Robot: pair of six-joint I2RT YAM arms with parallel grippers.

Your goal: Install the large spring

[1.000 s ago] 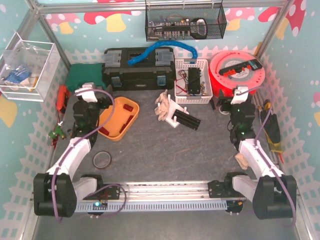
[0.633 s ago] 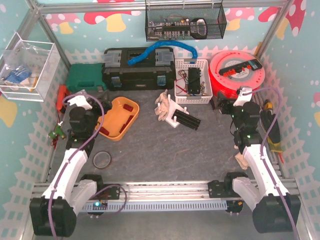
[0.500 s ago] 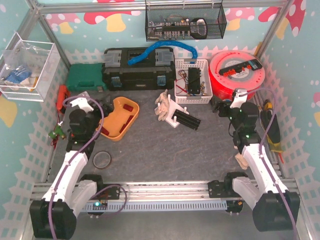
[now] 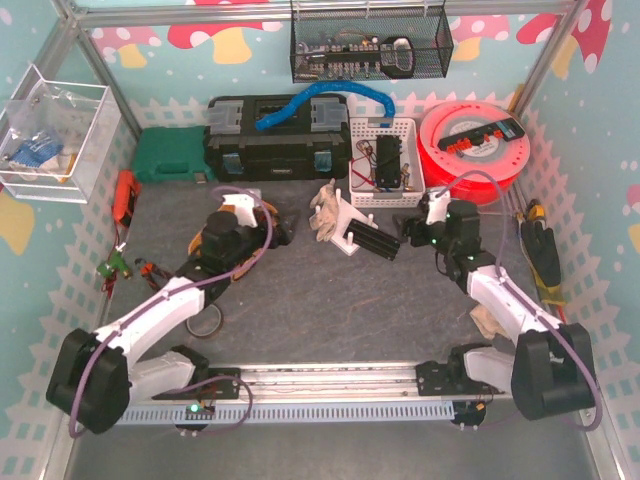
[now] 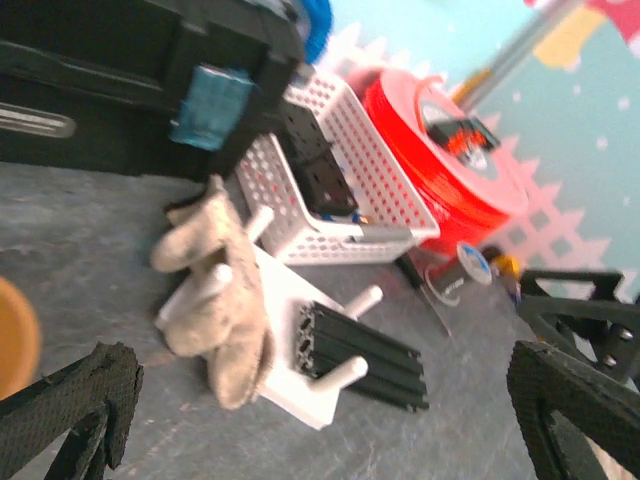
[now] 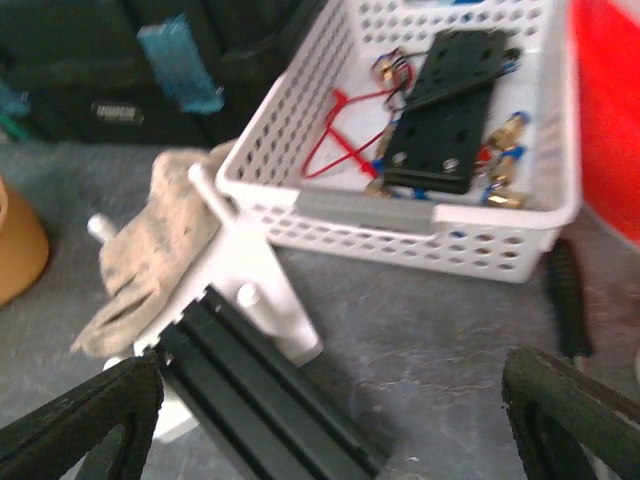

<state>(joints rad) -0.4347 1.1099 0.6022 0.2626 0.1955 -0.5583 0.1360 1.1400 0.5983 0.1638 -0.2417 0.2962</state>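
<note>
- Left gripper: fingers spread wide, holding nothing. It hovers over the table, just left of the white peg stand.
- Right gripper: fingers also spread wide and empty. It sits just right of the stand, pointing at it.
- The stand is mid-table, in front of the white basket. A black extrusion lies across its base and a beige glove is draped over its left pegs.
- Large spring: the blue one lying on top of the black toolbox at the back.
- A dark ring lies on the table, partly under the left arm.
- The red reel is at back right.
</note>
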